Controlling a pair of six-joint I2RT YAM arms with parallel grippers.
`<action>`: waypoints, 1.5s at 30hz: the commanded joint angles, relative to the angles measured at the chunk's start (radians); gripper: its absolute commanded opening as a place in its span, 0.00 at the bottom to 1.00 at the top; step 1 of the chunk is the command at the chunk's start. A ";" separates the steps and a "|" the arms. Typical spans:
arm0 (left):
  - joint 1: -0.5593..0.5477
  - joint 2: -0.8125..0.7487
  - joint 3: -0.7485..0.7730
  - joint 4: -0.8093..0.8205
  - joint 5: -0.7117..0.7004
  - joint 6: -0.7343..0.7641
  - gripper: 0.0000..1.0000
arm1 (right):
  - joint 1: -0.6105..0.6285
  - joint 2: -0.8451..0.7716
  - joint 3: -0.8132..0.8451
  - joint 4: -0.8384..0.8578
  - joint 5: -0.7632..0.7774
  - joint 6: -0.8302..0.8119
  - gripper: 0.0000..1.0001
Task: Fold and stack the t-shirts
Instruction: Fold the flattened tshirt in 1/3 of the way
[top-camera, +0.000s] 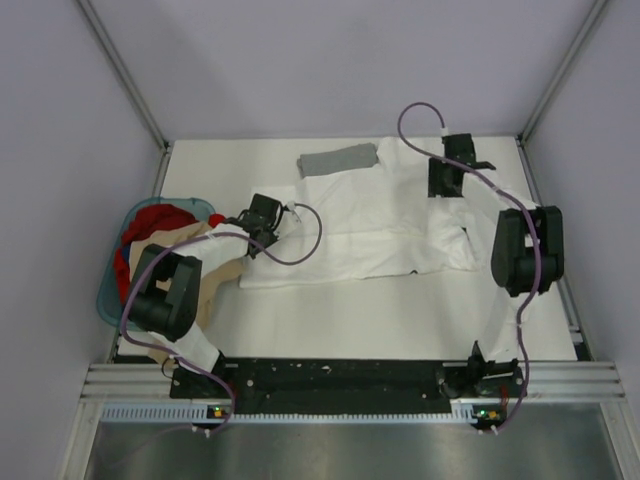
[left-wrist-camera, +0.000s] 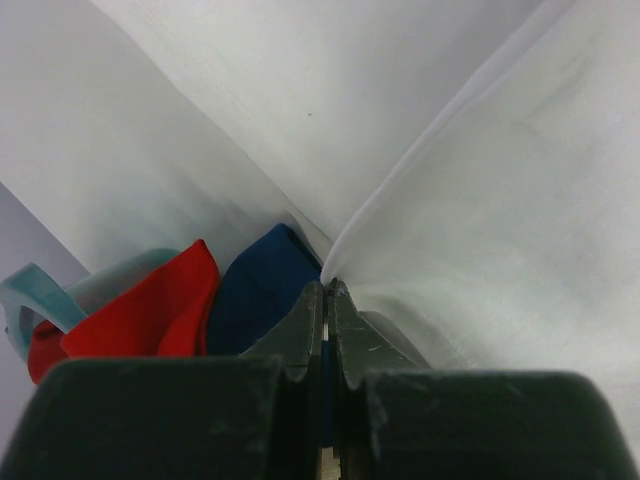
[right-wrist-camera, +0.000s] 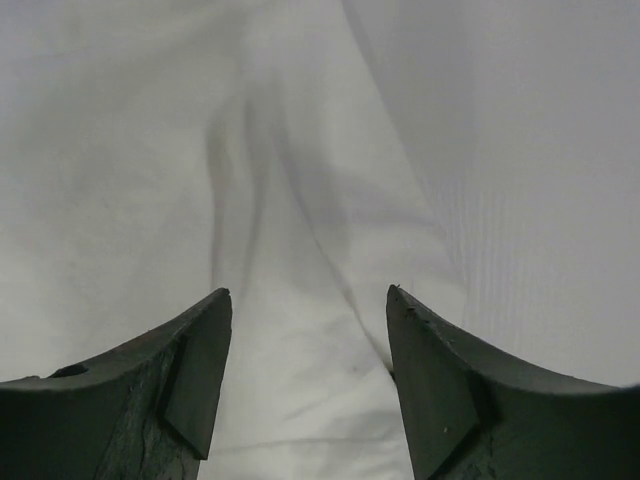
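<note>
The white t-shirt (top-camera: 370, 225) lies spread across the middle of the table, plain side up, print hidden. The grey t-shirt (top-camera: 337, 160) lies folded at the back of the table, just beyond it. My left gripper (top-camera: 248, 235) is at the white shirt's left edge. In the left wrist view it (left-wrist-camera: 327, 290) is shut on a pinch of white cloth (left-wrist-camera: 480, 200) that rises from the fingertips. My right gripper (top-camera: 443, 192) hangs over the shirt's right back part. In the right wrist view it (right-wrist-camera: 308, 295) is open and empty just above wrinkled white cloth (right-wrist-camera: 300, 180).
A teal basket (top-camera: 108, 300) stands at the left table edge with red, blue and tan cloths heaped in it. The red cloth (left-wrist-camera: 150, 310) and blue cloth (left-wrist-camera: 265, 290) show just beyond my left fingertips. Purple walls and metal posts enclose the table.
</note>
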 joint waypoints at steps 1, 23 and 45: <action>0.009 -0.009 0.008 0.012 -0.007 -0.024 0.00 | -0.122 -0.282 -0.227 -0.065 -0.110 0.303 0.59; 0.020 0.013 -0.003 0.049 -0.077 0.009 0.00 | -0.222 -0.425 -0.589 -0.042 0.058 0.380 0.00; 0.026 -0.047 0.055 -0.022 0.019 0.025 0.46 | -0.360 -0.529 -0.611 -0.095 0.008 0.434 0.64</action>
